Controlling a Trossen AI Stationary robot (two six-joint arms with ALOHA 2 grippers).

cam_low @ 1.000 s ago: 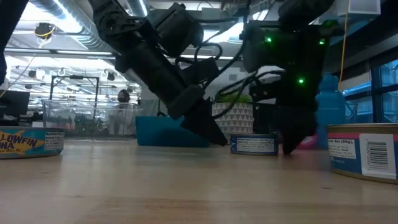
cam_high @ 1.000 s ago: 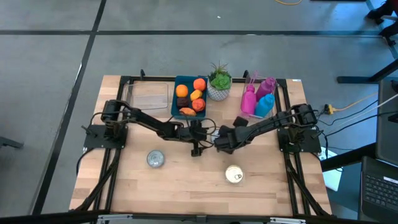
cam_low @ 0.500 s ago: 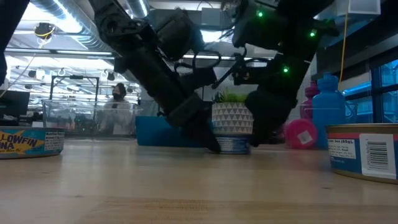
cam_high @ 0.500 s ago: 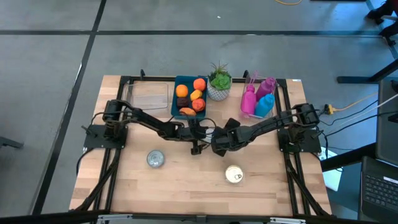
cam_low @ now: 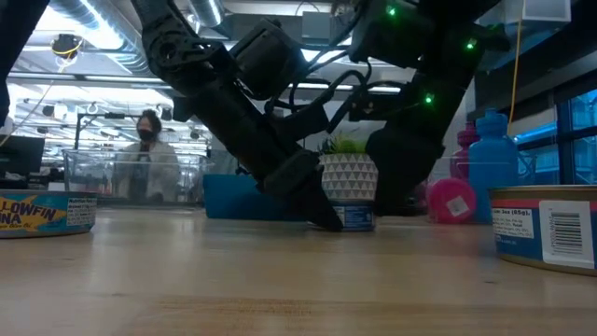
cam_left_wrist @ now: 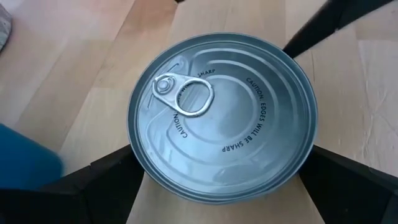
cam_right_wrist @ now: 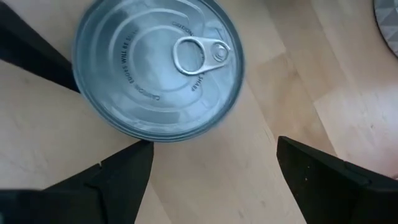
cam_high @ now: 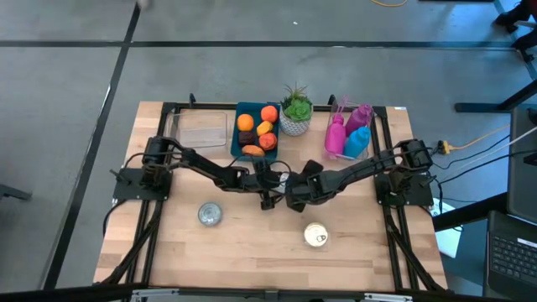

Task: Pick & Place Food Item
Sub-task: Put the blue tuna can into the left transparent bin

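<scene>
Left gripper spread wide, one finger on each side of a flat pull-tab can standing on the desk; lid up, ring pull visible, fingers close beside the can wall, contact not clear. In the high view the left gripper sits mid-desk, just in front of the blue bin of fruit.

Right gripper also spread, fingers apart; the same can lies just ahead of its fingertips, not between them. High view: right gripper just beside the left one, the two arms meeting over the can. Low view: can on the desk surface between the two dark arms, its blue label partly hidden.

Farther from the grippers: a second can on the left arm's side, a third can near the front edge on the right arm's side. Behind: potted plant, clear container, pink and blue bottles.

A person shows in the room beyond.
</scene>
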